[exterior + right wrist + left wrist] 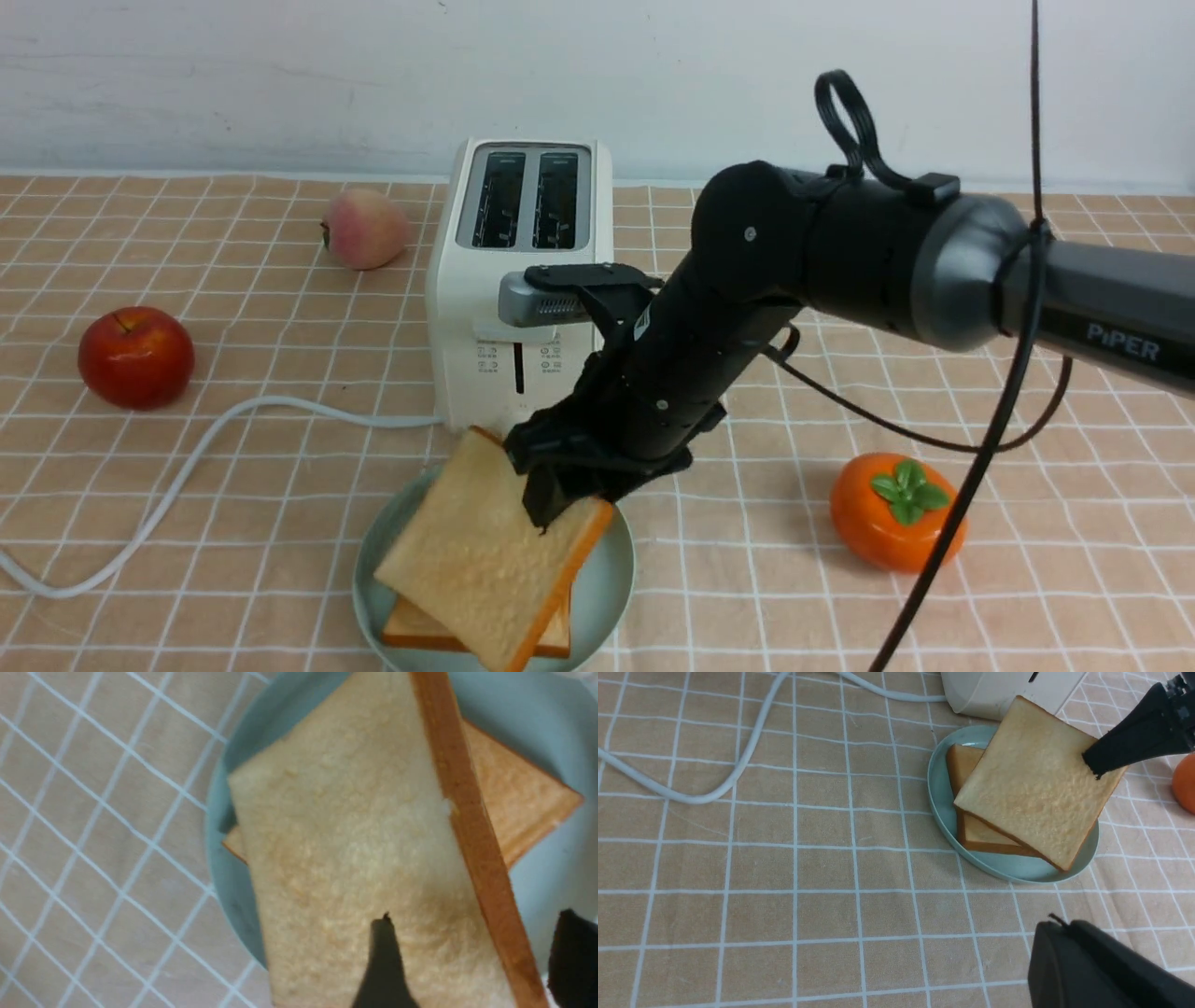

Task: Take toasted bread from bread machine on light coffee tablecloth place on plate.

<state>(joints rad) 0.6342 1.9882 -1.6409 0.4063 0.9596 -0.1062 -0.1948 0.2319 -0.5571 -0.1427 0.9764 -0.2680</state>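
The right fingers [384, 961] stand spread wider than the upper toasted bread [485, 560], which leans tilted on the lower slice [966, 765] in the plate [611, 579], so lift straight up without snagging its crust; the left fingers [1064, 952] are closed, empty.

Layout: plate [602, 583] on tablecloth [233, 523], just before bread machine [485, 308]. 2 toast slices on plate: lower slice [420, 632] flat, upper slice [476, 569] tilted across it. Left of machine: apple [135, 357], peach [364, 229] further back, cord [187, 457]. Right: persimmon [896, 511]
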